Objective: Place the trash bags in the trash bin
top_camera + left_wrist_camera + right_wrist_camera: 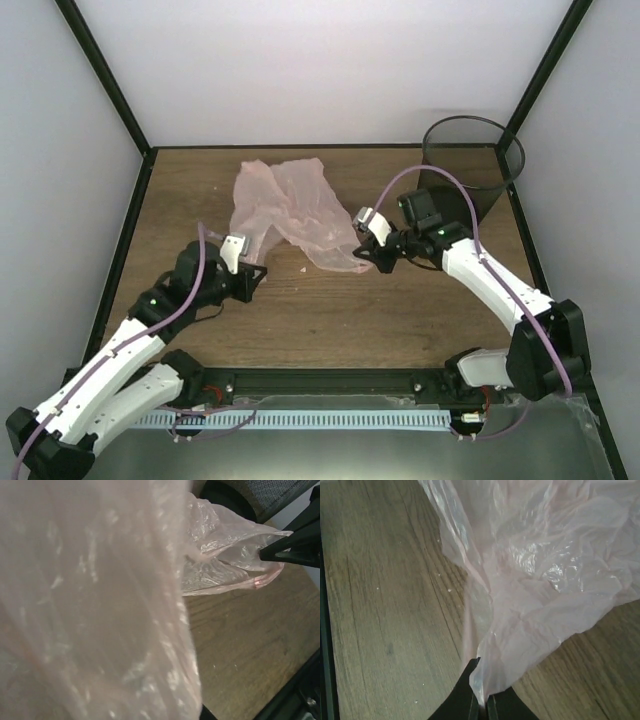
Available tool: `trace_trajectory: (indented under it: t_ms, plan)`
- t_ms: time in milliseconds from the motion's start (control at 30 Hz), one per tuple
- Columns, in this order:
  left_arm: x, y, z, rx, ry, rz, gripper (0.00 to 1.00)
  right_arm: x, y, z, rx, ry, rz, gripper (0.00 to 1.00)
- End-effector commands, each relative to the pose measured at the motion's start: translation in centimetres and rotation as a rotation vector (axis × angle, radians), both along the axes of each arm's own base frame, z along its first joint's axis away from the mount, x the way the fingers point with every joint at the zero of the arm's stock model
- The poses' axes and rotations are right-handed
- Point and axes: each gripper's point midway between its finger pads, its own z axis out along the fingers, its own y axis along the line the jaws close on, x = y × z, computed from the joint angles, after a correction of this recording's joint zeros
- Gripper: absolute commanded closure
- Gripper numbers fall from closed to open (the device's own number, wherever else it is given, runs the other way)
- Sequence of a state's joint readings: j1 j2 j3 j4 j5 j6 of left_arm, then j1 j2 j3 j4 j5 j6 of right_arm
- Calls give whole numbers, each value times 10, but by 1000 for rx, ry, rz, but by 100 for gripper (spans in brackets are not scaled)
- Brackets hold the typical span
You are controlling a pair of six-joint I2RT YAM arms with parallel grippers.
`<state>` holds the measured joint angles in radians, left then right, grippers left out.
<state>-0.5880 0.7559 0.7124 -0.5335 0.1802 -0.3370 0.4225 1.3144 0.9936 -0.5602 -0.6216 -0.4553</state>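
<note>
The pink bag point(285, 205) is held up, spread and crumpled, over the brown table point(330, 320). It is between the two grippers and a little farther from the arm bases than both of them. One corner of the bag comes down to the tip of the right gripper point(366, 258). In the right wrist view the two black fingers point(462, 702) of this gripper are pressed together with a thin bunch of pink plastic pinched between them, so the right gripper is clamped on the bag. From that pinch the bag fans out ahead of the fingers, wide and wrinkly, with bare wood to the left of it. The left wrist view shows the same pinch from the side, where the right gripper's dark pointed tip bites a twisted loop of the bag. The left gripper point(258, 276) sits just beside the other end of the bag, with its tip pointing toward the right gripper. The bag hangs right in front of its camera and fills most of that view, pale and blurry, so its own fingers are hidden there. Its fingers are together, but I cannot tell if they pinch the bag or only touch it. The black bin point(470, 165) stands upright past the right gripper's wrist, in the far right corner, well apart from the left gripper. The bag is outside the bin.
</note>
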Motion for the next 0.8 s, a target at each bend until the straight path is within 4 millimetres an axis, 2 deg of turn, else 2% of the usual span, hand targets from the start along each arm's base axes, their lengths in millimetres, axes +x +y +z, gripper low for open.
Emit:
trace_trajectory:
  t_ms: [0, 100, 200, 333, 433, 567, 767]
  plan:
    - [-11, -6, 16, -157, 17, 6, 96, 0, 0, -5, -2, -42, 1, 98]
    - [-14, -6, 7, -170, 54, 10, 96, -3, -9, -33, -61, -10, -25, 93]
    - [-16, -3, -6, -158, 88, 33, 96, -9, -17, -54, -105, 16, -40, 82]
    - [-17, 2, -13, -178, 113, 77, 96, -17, -30, -75, -165, 42, -75, 51]
    - [-18, 6, -15, -201, 121, 111, 96, -20, -43, -89, -221, 48, -122, 39]
    - [-20, 13, -16, -206, 116, 135, 96, -27, -53, -98, -247, 45, -148, 31]
    - [-21, 15, -18, -214, 117, 149, 96, -28, -56, -102, -250, 64, -156, 32]
